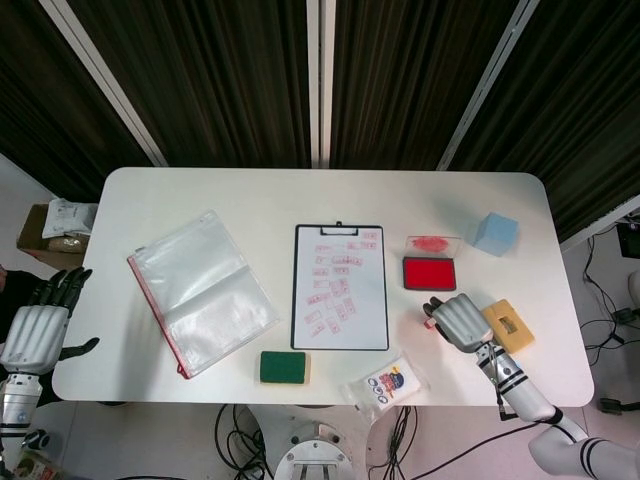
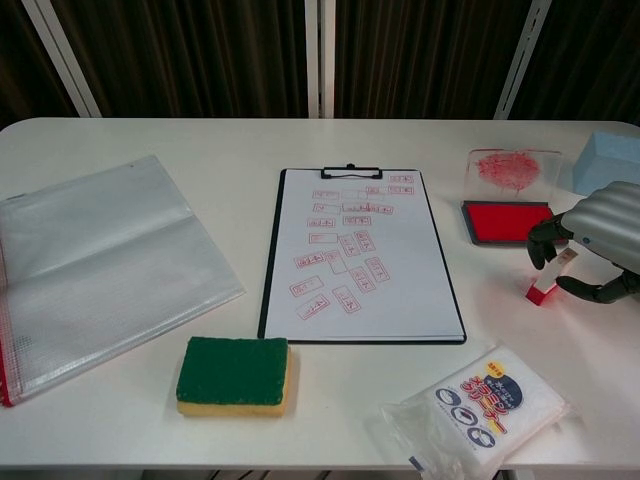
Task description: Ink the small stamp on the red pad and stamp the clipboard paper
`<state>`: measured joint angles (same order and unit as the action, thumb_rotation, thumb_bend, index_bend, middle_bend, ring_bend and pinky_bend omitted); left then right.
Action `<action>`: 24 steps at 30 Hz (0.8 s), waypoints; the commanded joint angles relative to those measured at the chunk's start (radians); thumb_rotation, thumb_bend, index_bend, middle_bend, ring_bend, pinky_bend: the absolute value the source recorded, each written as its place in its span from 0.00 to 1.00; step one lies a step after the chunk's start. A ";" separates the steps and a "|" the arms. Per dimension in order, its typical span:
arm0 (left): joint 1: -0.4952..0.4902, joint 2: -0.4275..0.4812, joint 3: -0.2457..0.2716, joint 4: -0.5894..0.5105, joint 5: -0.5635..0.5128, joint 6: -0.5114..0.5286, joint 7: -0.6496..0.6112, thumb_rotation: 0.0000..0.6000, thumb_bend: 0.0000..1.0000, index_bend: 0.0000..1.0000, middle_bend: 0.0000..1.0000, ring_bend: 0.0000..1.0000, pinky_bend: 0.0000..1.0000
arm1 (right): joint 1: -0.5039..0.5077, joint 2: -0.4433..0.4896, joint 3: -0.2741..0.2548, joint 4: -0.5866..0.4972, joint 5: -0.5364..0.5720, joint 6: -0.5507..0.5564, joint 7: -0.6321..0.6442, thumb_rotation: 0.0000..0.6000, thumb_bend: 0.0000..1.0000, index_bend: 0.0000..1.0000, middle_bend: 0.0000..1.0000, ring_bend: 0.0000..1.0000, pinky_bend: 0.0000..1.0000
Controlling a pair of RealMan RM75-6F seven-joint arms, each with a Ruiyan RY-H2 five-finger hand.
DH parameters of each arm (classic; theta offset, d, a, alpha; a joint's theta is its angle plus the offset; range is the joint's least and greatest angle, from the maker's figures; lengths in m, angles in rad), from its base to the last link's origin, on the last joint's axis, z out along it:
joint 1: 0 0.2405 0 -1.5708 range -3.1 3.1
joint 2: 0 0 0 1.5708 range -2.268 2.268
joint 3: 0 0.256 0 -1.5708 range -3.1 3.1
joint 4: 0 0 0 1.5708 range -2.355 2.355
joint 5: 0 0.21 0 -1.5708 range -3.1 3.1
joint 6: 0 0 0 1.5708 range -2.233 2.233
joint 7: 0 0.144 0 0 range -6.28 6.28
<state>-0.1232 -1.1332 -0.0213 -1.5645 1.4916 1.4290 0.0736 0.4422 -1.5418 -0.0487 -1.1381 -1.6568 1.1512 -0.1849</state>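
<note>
Right hand (image 2: 598, 238) grips small stamp (image 2: 543, 288) beside red pad (image 2: 504, 221).

You had bright, even overhead light; the white surface (image 1: 250, 200) looked nearly washed out, shadows stayed faint and short. Both views were sharp. The curtains (image 1: 210, 70) behind were dark. The chest view bowed slightly at its edges.

The small white stamp with a red base (image 2: 545, 283) is standing on the white desk (image 2: 300, 140), slightly tilted, with the fingers of the right hand (image 2: 592, 245) around it. The red ink pad (image 2: 505, 221) is lying open just behind it, its clear lid (image 2: 510, 168) showing red smears. The black clipboard with white paper (image 2: 360, 255) is lying flat to the left, already carrying many red rectangular marks.
</note>
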 commanded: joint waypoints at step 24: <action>0.004 0.002 0.000 0.010 -0.004 0.003 -0.014 1.00 0.00 0.04 0.07 0.06 0.16 | 0.007 0.015 0.032 -0.022 0.006 0.065 0.028 1.00 0.41 0.67 0.61 0.79 1.00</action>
<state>-0.1189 -1.1315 -0.0218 -1.5543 1.4876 1.4316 0.0599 0.4469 -1.5314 -0.0233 -1.1570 -1.6529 1.2115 -0.1633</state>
